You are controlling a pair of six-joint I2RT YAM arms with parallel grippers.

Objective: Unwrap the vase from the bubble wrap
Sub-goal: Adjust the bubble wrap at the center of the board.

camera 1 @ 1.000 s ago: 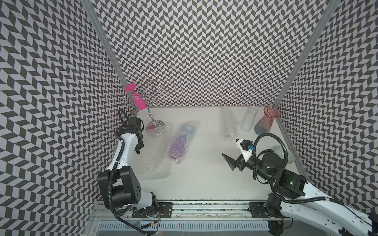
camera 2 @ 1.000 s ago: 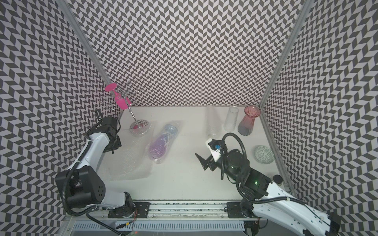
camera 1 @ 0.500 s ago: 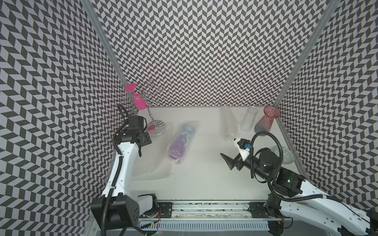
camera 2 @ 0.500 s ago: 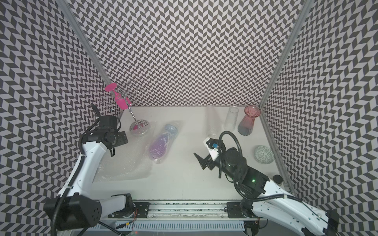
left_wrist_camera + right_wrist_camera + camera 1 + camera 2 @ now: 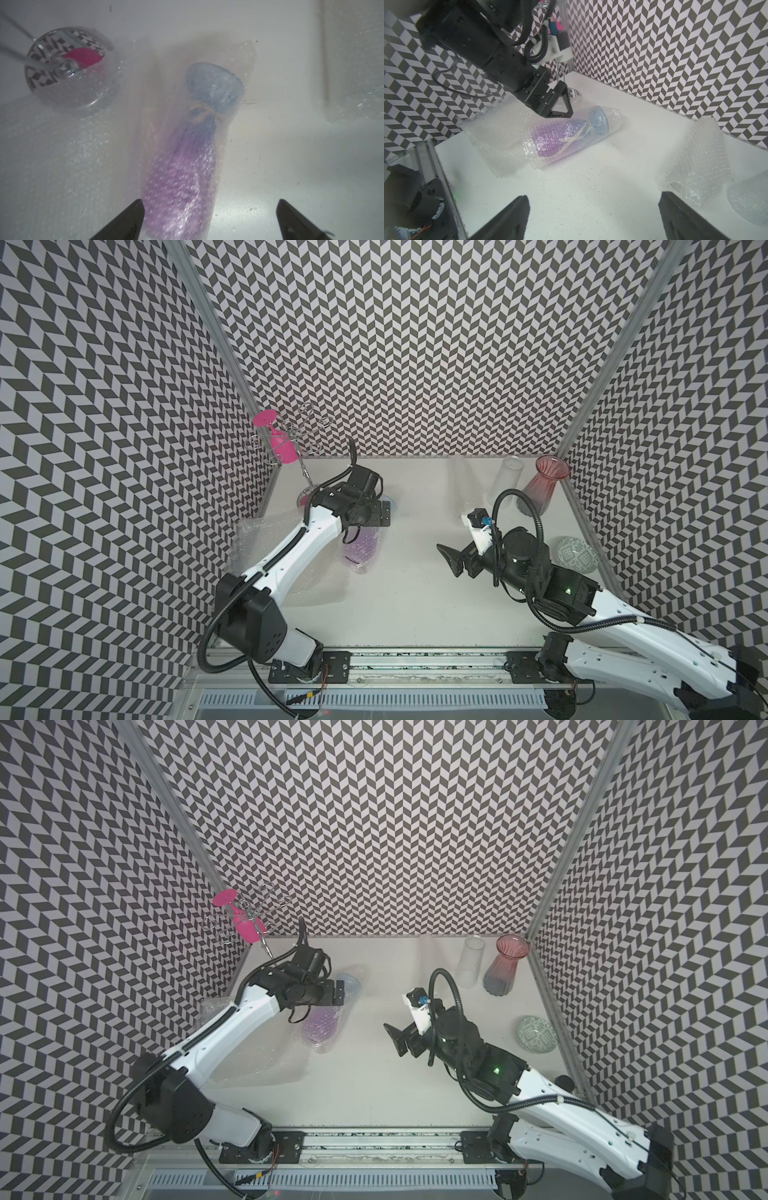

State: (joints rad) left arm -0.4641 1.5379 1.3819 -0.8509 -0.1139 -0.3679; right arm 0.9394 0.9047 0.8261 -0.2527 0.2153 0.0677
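Right tool hangs empty, jaws apart, likely leaving room. Left tool, also spread wide, hovers over the purple-and-blue vase lying on the white tabletop, half rolled in clear bubble wrap (loose flap toward the wall). Touching it? No, it's still well above; arm covers part of the vase from above.

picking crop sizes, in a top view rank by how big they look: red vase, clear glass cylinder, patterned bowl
1. red vase
2. clear glass cylinder and patterned bowl: about alike, so not ranked
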